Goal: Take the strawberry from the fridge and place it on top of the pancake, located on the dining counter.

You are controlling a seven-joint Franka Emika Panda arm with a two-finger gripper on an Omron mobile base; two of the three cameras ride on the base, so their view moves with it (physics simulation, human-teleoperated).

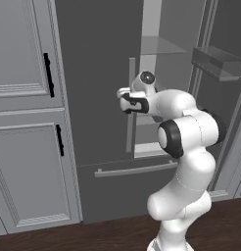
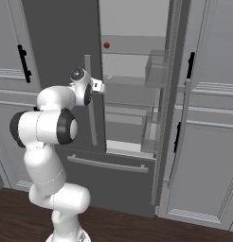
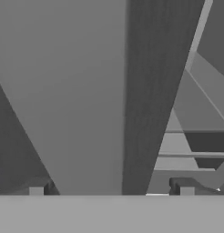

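The fridge (image 2: 57, 42) stands with its left door shut and its right door (image 2: 171, 94) swung open on pale shelves. A tiny red strawberry (image 2: 106, 45) sits at the left of an upper shelf. My gripper (image 2: 100, 86) hovers lower, at the inner edge of the shut left door, beside its long bar handle (image 2: 91, 108). It also appears by that handle in the left base view (image 1: 123, 99). In the hand view the fingertips (image 3: 36, 191) stand wide apart with the handle's grey bar (image 3: 86, 100) close between them. The gripper is open and holds nothing. The pancake and dining counter are out of view.
A small pale yellowish item (image 2: 108, 76) lies on the shelf below the strawberry. The open door carries bins (image 1: 218, 62). Light grey panelled cabinets with black handles flank the fridge (image 1: 24, 122) (image 2: 208, 118). The fridge's bottom drawer (image 2: 109, 165) is shut.
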